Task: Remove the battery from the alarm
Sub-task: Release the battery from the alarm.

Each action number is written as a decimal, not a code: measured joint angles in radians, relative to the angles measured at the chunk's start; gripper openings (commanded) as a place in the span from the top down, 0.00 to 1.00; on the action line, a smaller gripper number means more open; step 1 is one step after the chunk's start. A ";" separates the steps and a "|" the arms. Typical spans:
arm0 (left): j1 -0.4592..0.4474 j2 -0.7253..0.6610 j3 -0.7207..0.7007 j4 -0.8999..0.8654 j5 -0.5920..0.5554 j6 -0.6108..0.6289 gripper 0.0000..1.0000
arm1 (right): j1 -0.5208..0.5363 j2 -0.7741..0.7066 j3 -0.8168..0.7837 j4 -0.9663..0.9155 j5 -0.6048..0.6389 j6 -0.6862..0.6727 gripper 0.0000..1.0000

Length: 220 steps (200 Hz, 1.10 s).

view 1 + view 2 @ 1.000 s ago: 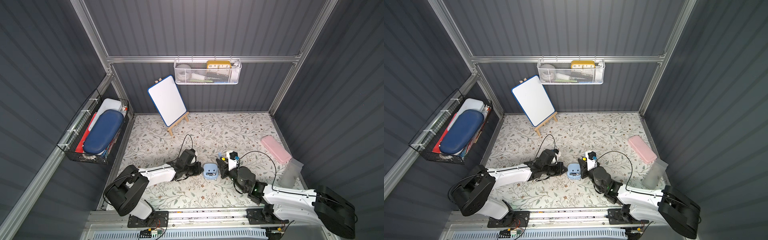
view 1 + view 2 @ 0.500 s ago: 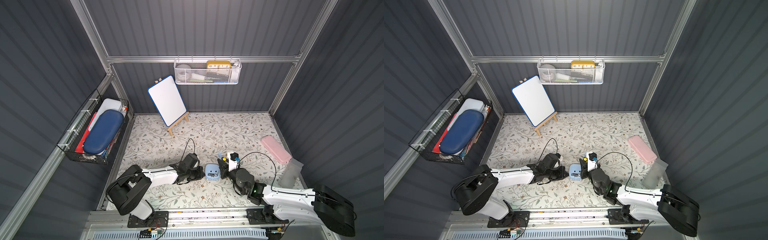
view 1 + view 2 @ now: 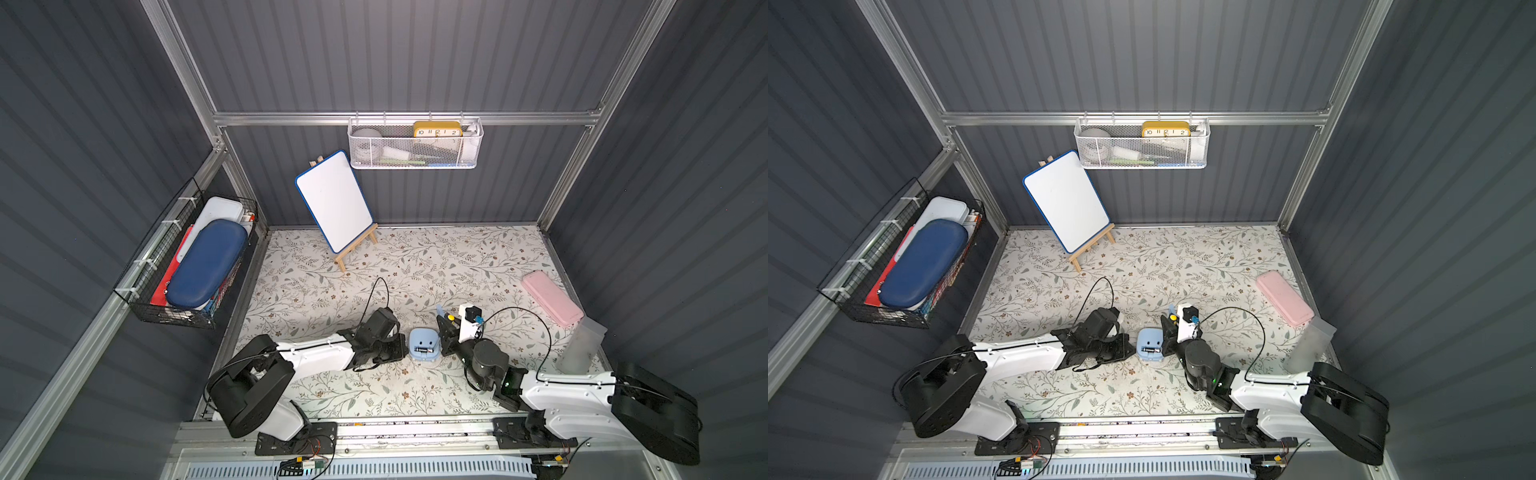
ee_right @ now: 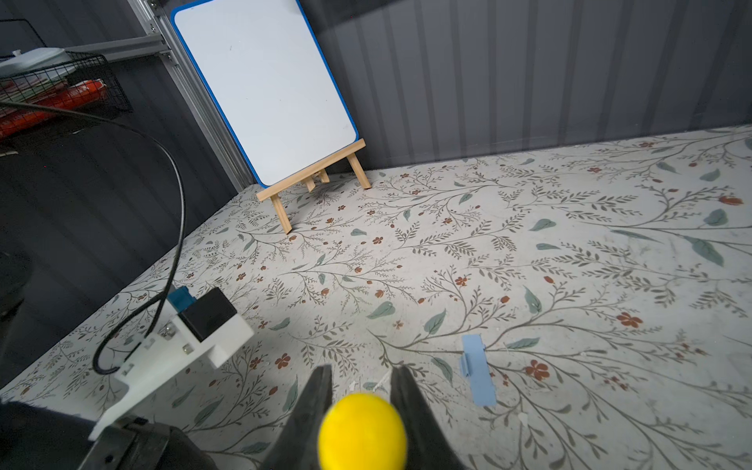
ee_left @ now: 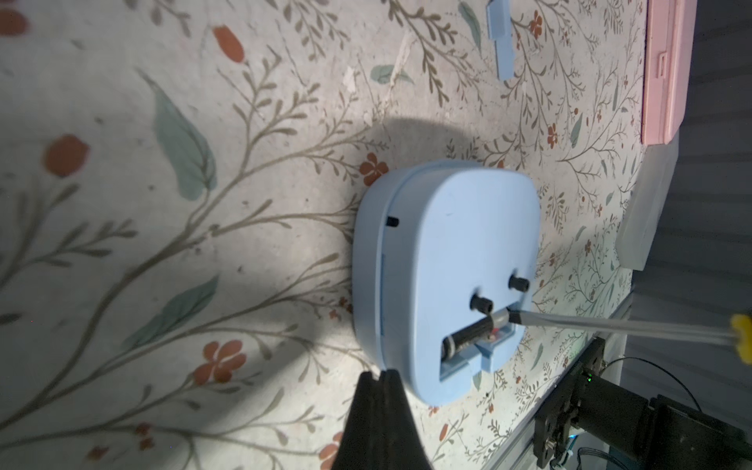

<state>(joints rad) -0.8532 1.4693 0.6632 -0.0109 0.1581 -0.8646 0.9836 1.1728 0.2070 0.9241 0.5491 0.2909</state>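
Rod (image 5: 610, 325) gripped by right tool (image 4: 362, 371) touches battery (image 5: 476, 333); closed left tool (image 5: 376, 375) shifted beside alarm (image 5: 455, 244).

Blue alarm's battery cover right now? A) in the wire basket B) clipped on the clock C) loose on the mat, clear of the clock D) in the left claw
C: the cover lies flat on the floral mat apart from the alarm, whose open compartment shows the battery; the left claw is shut and empty.
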 measured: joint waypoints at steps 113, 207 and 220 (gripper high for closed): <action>0.000 0.119 0.151 -0.024 -0.038 0.097 0.93 | 0.001 0.015 -0.005 0.030 -0.006 -0.012 1.00; -0.019 0.125 0.107 0.084 -0.003 0.095 0.97 | -0.044 0.077 -0.090 0.232 0.001 0.092 1.00; -0.023 0.129 0.106 0.092 -0.002 0.092 0.97 | -0.070 0.083 -0.111 0.264 -0.024 0.128 1.00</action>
<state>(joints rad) -0.8757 1.5978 0.7692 0.0811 0.1566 -0.7723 0.9134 1.2560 0.0963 1.1877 0.5247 0.4191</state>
